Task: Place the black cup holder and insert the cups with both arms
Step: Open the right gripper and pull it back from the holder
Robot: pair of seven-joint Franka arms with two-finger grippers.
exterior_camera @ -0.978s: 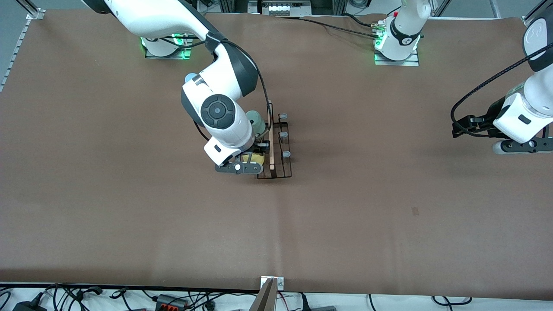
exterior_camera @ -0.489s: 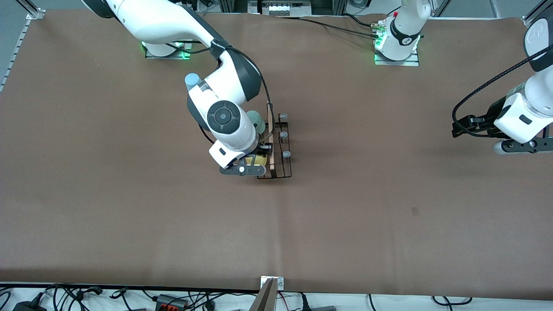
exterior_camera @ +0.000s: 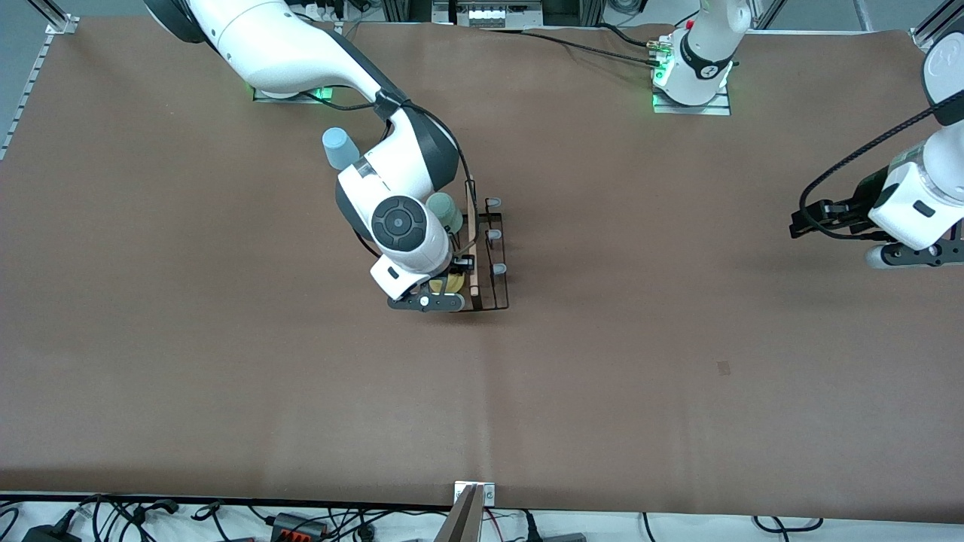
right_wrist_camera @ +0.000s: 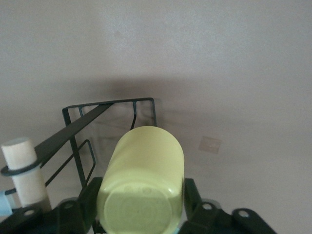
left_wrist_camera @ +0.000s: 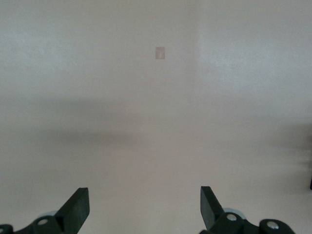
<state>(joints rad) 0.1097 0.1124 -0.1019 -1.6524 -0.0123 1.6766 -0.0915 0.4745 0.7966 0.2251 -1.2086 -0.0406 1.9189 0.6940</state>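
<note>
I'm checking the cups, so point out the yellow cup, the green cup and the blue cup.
yellow cup (right_wrist_camera: 141,187), right wrist view, its side.
green cup (exterior_camera: 442,205), front view, its base.
blue cup (exterior_camera: 339,147), front view, its side.

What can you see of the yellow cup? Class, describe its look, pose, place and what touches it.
The small plain pale-yellow plastic tumbler is smooth, tapered and opaque. It sits upside down, slightly tilted, its closed base facing the right wrist camera, on the thin black wire rack with a wooden rod handle, at the rack's end nearer the front camera. The right pincer straddles it, its fingers close along both sides; whether they press it cannot be told.
</note>
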